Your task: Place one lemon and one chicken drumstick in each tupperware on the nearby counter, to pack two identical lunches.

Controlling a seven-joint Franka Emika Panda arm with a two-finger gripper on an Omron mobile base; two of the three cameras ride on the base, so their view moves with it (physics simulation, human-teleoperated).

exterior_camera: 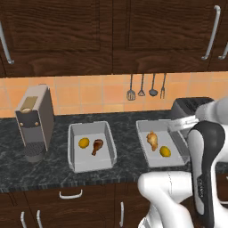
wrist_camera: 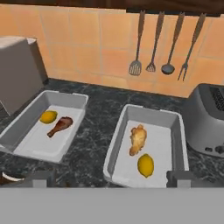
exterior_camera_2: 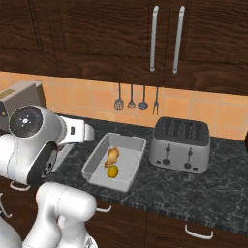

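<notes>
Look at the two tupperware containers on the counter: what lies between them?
Nothing: between the left tupperware and the right tupperware runs a bare strip of dark speckled counter, clearest in the hand view.

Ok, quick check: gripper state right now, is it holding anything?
Gripper: open and empty, its fingers wide apart, above the counter in front of the two tupperwares.

two grey tupperwares on the counter (wrist_camera: 98, 131), each holding one lemon and one chicken drumstick.
</notes>
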